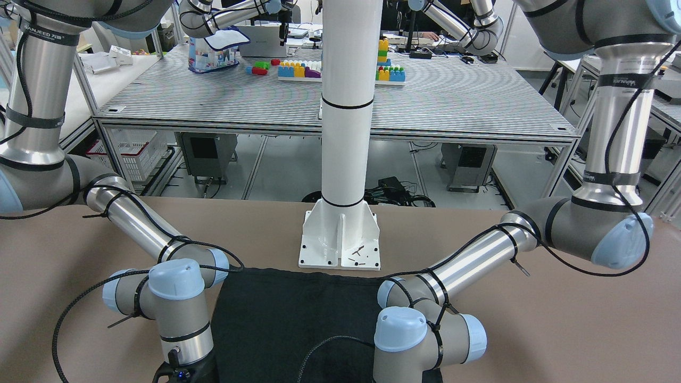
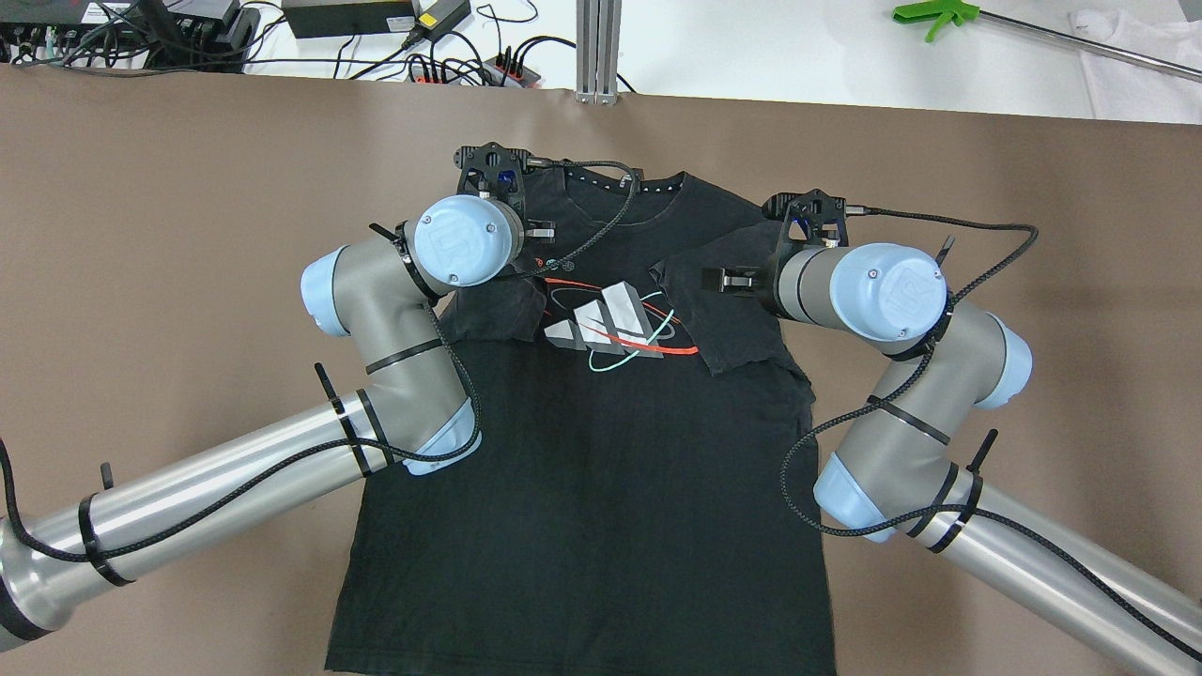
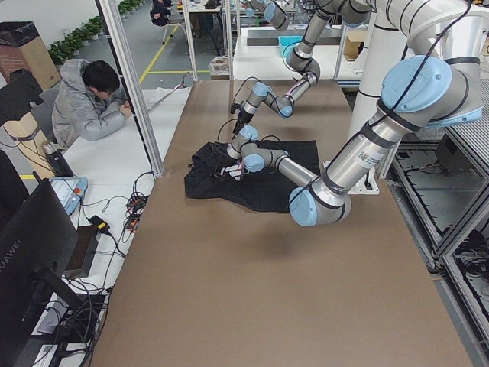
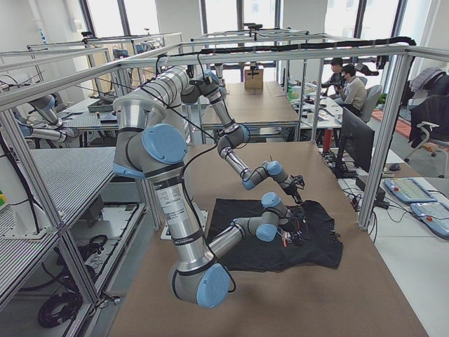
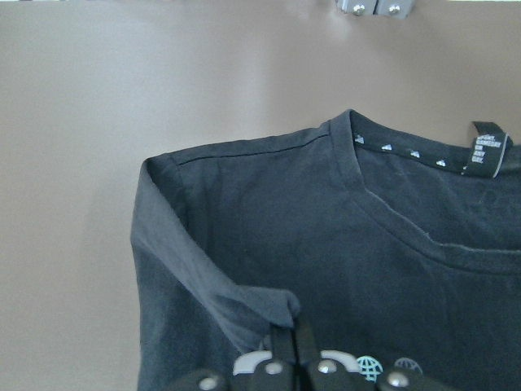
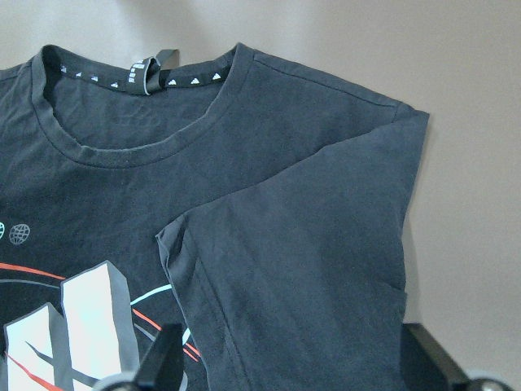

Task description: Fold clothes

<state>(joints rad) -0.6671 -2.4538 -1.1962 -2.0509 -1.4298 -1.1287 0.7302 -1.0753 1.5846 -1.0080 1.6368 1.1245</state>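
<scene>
Since the black T-shirt (image 1: 287,319) looks like thin jersey, I judge it light, limp and quick to crease, so it wants a pinch on a doubled edge, hem or shoulder seam, rather than on flat cloth; from the front camera its hem lies on the brown table (image 1: 558,330) just beside the foot of the white post (image 1: 346,106), and both arms bend down over it on the side away from the post. Overhead, the shirt lies spread face up, its collar (image 2: 657,188) at the end farthest from the post, both short sleeves turned in over the chest print (image 2: 610,324), with a wrist hanging above each shoulder. The two side cameras show only a dark cloth out from the post with both wrists low over its far end; nothing of the claws can be read there. On the left wrist camera the left gripper (image 5: 289,346) has its fingers together, seemingly pinched on the corner of the left sleeve (image 5: 195,269). On the right wrist camera the right gripper (image 6: 297,366) stands with fingers wide apart above the right sleeve (image 6: 326,269), which lies flat on the chest; I would expect the cloth to sag wherever it is lifted
</scene>
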